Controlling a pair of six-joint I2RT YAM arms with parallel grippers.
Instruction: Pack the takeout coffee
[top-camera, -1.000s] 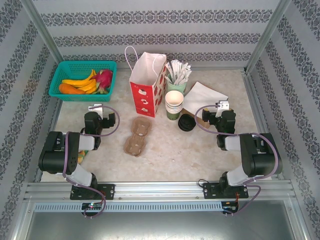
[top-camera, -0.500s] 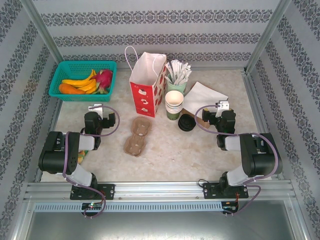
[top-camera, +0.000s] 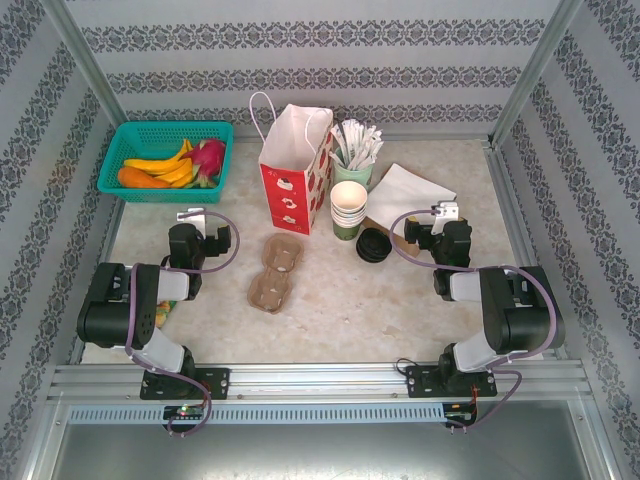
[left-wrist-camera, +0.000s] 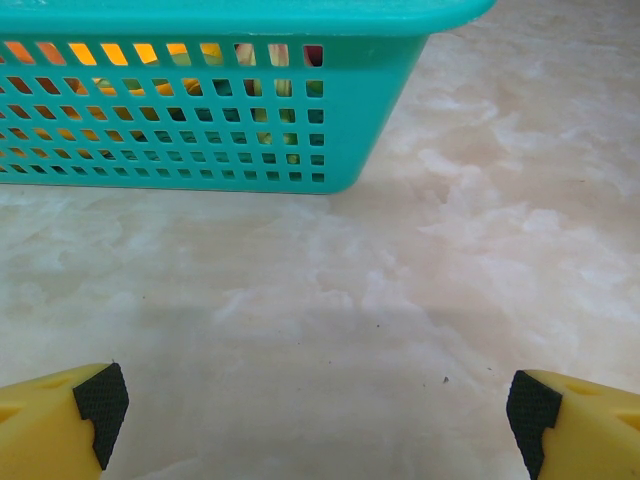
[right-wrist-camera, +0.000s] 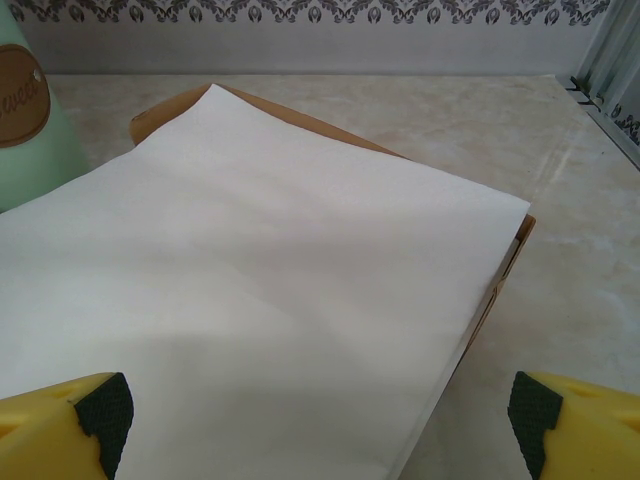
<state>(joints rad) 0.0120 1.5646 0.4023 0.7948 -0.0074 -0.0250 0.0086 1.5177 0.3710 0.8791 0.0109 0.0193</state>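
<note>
The small paper cup (top-camera: 349, 205), cream at the rim, green down the wall and white inside, stands upright toward the far middle of the table (top-camera: 340, 315), on top of what looks like a stack of like cups. It has no lid on. The round black plastic lid (top-camera: 375, 245) lies on the table just beside the cup, on its near right. The brown two-well pulp tray (top-camera: 275, 272) lies flat near the table's middle, apart from the cup on its near left, with both wells empty.

Just left of the cup stands the red-and-white paper bag (top-camera: 295, 175), upright and open at the top. Behind the cup is a pale green cup of white wrapped straws (top-camera: 353, 150), and to the right a white paper sheet (top-camera: 410, 190) lies over something brown. A teal plastic basket of fruit (top-camera: 165, 155) sits in the far left corner.

The left fingers (left-wrist-camera: 95, 405) are spread wide over bare table, facing the basket and holding nothing. The right fingers (right-wrist-camera: 100, 415) are likewise spread wide and hold nothing, low over the white sheet.

As I judge it, packing has not begun: lidding the cup and seating it in a tray well are both left to do.
</note>
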